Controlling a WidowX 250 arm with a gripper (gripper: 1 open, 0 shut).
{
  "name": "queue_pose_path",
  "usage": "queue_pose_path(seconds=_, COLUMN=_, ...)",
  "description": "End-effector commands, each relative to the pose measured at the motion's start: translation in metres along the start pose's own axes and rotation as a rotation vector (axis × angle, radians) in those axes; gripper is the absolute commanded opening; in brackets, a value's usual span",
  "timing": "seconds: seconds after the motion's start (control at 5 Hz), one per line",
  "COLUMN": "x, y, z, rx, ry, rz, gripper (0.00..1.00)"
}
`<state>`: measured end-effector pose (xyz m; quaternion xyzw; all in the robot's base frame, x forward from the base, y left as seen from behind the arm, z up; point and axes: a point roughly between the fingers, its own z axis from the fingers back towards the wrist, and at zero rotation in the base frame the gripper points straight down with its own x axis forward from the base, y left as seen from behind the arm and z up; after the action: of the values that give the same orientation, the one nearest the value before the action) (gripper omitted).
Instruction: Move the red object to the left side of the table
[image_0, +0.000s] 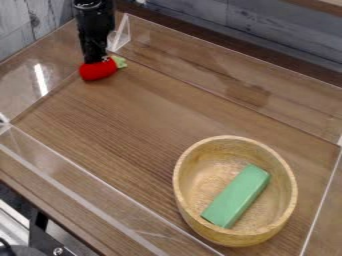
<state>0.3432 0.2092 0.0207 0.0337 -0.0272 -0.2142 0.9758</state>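
1. Red object (95, 70) sat near the far left corner of the surface (147, 130), resting on the wood grain, with its green leafy tip pointing toward the right.
2. Directly above it stood the black claw (92, 56), pointing straight down, its lower end meeting the top of the red object.
3. The claw's jaws were drawn in narrow, pinched on the upper part of the red object; the exact contact was hard to make out at this size.
4. Low clear walls (40, 80) bordered the surface, and the red object lay just inside the left wall, close to the far edge.
5. A round wooden bowl (189, 180) stood near the near right corner, well apart from the claw.
6. Inside the bowl lay a green block (237, 195), set at a slant across the bowl's floor.
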Motion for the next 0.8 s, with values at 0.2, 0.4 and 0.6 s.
queue_pose_path(seconds=0.2, x=0.0032, y=-0.0091, z=-0.0185, rx=-0.059, ry=0.026, rz=0.017, gripper=0.0)
queue_pose_path(seconds=0.4, x=0.0044, y=-0.0084, z=-0.0178, rx=-0.07, ry=0.029, rz=0.021, gripper=0.0)
queue_pose_path(seconds=0.6, x=0.0057, y=-0.0079, z=-0.0171, rx=-0.081, ry=0.033, rz=0.024, gripper=0.0)
